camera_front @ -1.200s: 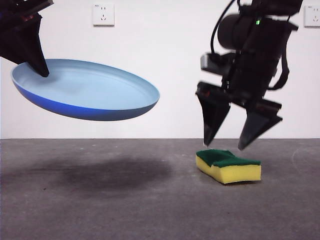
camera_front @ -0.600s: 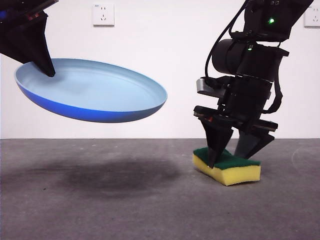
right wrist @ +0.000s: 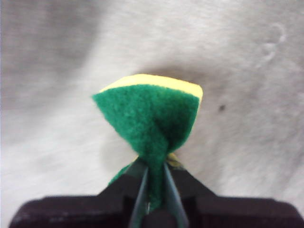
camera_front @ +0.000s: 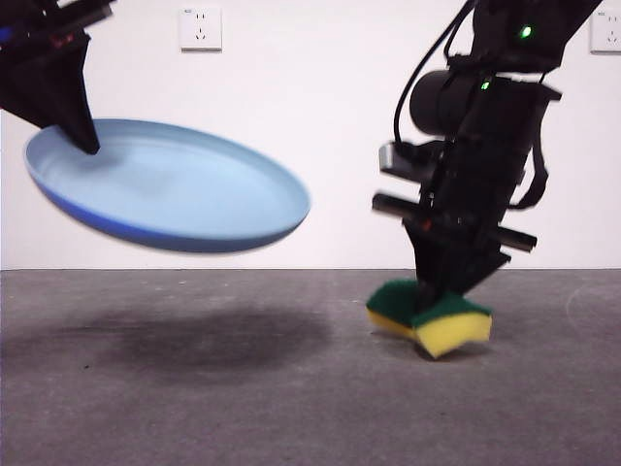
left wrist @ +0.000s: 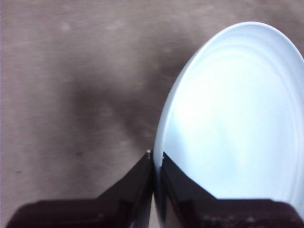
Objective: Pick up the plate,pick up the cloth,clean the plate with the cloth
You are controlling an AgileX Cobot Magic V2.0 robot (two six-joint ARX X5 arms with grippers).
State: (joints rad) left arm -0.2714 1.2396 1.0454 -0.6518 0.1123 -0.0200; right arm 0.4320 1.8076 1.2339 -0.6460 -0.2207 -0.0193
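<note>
Left gripper [camera_front: 82, 136] clamped on the rim of the plate [camera_front: 170, 189], jaws closed on the edge; left wrist view shows the same pinch [left wrist: 154, 159] with the plate [left wrist: 237, 123] light blue, inside facing up. Plate held in the air, tilted, well above the table [camera_front: 194, 408] and well apart from the sponge, its dark shadow on the table beneath it.

Right gripper [camera_front: 441, 291] closed tight on the cloth [camera_front: 432, 316], a yellow sponge with green scouring top, squeezed at its middle so it folds. Right wrist view: jaws [right wrist: 154, 190] nearly together, green layer of the cloth [right wrist: 149, 118] bunched between them. Sponge is low, at or just off the table; contact hard to tell.

Behind the plate, a white wall with a socket [camera_front: 200, 27] above it; second socket [camera_front: 606, 29] at the far side past the right arm. Nothing between plate and sponge.
</note>
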